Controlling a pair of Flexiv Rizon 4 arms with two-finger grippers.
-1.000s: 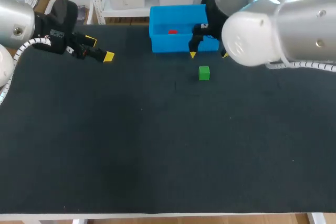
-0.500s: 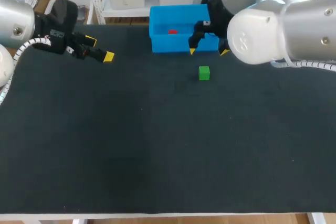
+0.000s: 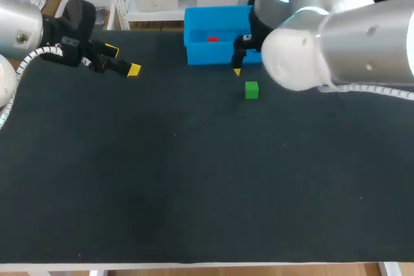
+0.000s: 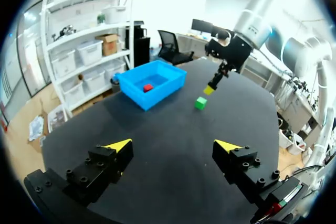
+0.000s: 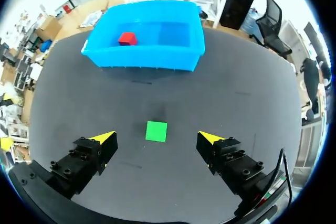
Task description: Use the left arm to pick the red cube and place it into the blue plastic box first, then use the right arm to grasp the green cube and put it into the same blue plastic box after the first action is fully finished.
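Head view: 1 red cube (image 3: 212, 39) inside blue plastic box (image 3: 213, 54); 1 green cube (image 3: 251, 90) on black table (image 3: 194, 179), near the box's front wall. Left gripper (image 3: 123, 60) spread wide, empty, well apart from the box.
Left wrist view: fingers wide, nothing between.
Right wrist view: right gripper (image 5: 156, 138) wide; green cube between its 2 fingers, untouched.

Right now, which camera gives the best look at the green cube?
The right wrist view: the green cube lies close and unblocked on the table, just ahead of the open jaws and midway between them. The head view shows the cube small, near the blue box. The left wrist view shows it tiny and far off.
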